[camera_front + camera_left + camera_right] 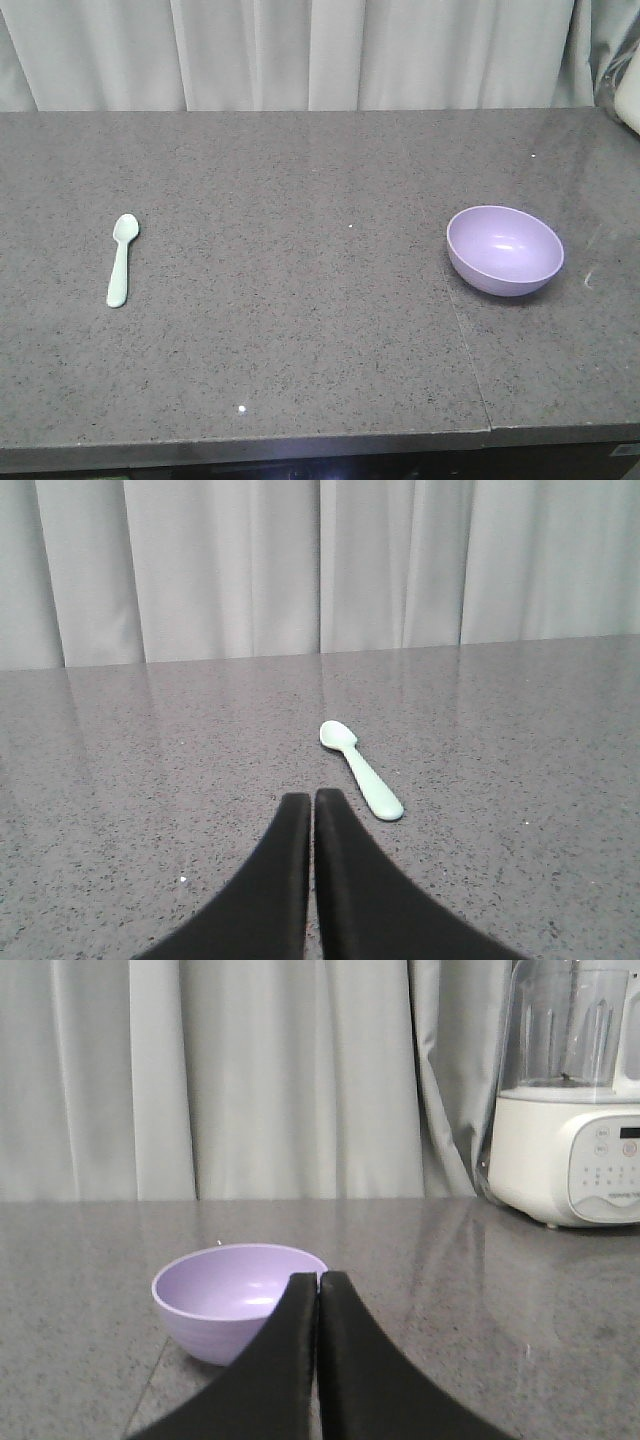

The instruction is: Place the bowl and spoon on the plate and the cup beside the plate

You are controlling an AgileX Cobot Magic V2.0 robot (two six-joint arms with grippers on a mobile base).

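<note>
- Countertop (300, 380): dark grey speckled stone with a glossy surface and a few small white flecks.
- Seam (474, 370): thin line in the stone, right of centre, running to the front edge.
- Curtain (300, 50): pale grey and pleated, hangs along the whole back edge.
- Kitchen appliance (570, 1160): white base with a button panel and a clear jug (565, 1025) on top. Stands at the back right corner.

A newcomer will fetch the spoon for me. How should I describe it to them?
On the grey speckled counter before the pale curtain, look at the left half. The spoon lies flat there alone, scoop toward the curtain. It is slim and mint green, unlike the round lavender bowl at the right.
</note>
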